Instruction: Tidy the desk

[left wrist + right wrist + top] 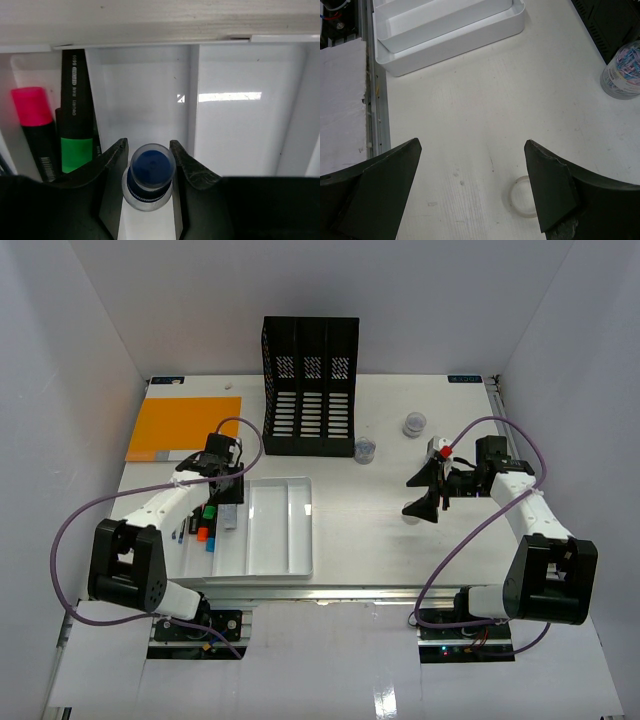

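At the near left of the large, flat white desk (380,530) with metal rail edges, a clear glue stick with a blue end, seen end-on, is clamped between the jaws of the left gripper (147,144) above the white compartmented plastic tray (280,540). A pink highlighter (34,115) and a green-banded black highlighter (76,125) are seen lying just beside it; whether they share its compartment cannot be told.

Trouble is judged most likely at the release. If the glue stick is let go from too high or at a tilt, it could bounce, roll against the two highlighters or come to rest across a divider. A finger lowered too far could catch a tray wall and drag the tray along the desk.

To the right, the right gripper (472,145) is held wide open and empty above bare desk. A clear ring of tape (521,197) lies close by its right finger and could be nudged away by a careless descent.

The desk itself is seen as a scuffed, matte slab under everything. It carries an orange flat folder (183,427) at the far left, a black three-slot perforated file rack (310,385) at the far middle and two small clear jars of coloured clips (415,424), so sorting appears only partly done.
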`<state>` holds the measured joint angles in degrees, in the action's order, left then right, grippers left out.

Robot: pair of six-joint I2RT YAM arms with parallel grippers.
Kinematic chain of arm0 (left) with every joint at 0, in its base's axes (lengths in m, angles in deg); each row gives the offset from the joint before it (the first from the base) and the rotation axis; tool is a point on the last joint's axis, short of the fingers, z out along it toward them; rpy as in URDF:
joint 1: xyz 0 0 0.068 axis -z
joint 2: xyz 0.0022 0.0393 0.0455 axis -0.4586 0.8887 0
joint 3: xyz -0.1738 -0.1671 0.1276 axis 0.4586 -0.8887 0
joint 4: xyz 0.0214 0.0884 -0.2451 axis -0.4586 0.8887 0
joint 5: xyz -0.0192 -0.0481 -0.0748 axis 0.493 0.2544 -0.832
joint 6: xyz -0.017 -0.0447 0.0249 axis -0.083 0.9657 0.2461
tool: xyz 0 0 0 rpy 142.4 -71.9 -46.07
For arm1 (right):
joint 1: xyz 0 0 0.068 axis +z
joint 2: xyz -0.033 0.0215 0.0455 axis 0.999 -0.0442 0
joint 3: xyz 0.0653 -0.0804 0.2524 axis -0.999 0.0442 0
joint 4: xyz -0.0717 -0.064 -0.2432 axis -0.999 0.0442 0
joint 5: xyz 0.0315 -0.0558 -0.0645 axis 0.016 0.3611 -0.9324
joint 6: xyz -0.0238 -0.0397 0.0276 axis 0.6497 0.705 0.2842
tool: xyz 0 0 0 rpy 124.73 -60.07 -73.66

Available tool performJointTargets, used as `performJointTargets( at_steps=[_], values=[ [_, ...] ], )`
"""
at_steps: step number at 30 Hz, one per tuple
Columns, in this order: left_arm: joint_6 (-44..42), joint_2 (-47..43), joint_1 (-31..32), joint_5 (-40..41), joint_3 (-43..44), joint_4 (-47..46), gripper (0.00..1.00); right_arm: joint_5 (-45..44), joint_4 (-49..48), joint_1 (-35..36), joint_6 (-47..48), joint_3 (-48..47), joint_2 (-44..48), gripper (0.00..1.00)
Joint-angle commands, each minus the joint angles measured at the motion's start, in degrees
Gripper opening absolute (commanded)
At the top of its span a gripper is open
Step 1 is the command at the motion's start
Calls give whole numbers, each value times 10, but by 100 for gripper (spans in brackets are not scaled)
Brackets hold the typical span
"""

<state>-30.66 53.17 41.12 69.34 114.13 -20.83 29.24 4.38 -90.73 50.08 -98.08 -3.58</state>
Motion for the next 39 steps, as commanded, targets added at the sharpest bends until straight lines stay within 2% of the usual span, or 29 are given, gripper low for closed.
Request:
performJointTargets(
  at_steps=[1,3,5,6,7,13,17,20,24,28,30,34,39],
  values=[
    [-5,5,-1,-32,-8,-14,32,-12,-4,-2,-4,-11,-4,90],
    [-4,0,-2,-25,-13,-14,49,-42,-32,-2,-26,-6,-1,90],
    [-4,-14,-1,-17,-14,-14,63,-81,-90,-1,-103,0,5,90],
    [-4,-22,-1,-19,-16,-15,66,-110,-105,2,-138,5,8,90],
    [-6,-34,-2,-25,-18,-18,70,-154,-160,8,-182,11,19,90],
    [-5,-101,-1,-66,-36,-32,78,-391,-235,71,-298,36,26,90],
    [-2,-175,-1,-107,-63,-48,81,-491,-231,91,-327,36,-10,95],
    [9,-254,-2,-139,-96,-87,87,-507,-228,92,-335,29,-49,96],
    [51,-373,-1,-201,-154,-166,98,-516,-226,98,-344,7,-97,79],
    [81,-468,-1,-236,-218,-220,98,-517,-222,102,-346,-5,-129,68],
    [97,-492,-1,-255,-235,-243,98,-517,-223,103,-344,-6,-146,64],
    [119,-516,-2,-296,-259,-278,98,-509,-220,105,-342,-16,-177,48],
    [132,-519,-2,-316,-259,-290,98,-483,-202,106,-336,-23,-196,19]
  ],
)
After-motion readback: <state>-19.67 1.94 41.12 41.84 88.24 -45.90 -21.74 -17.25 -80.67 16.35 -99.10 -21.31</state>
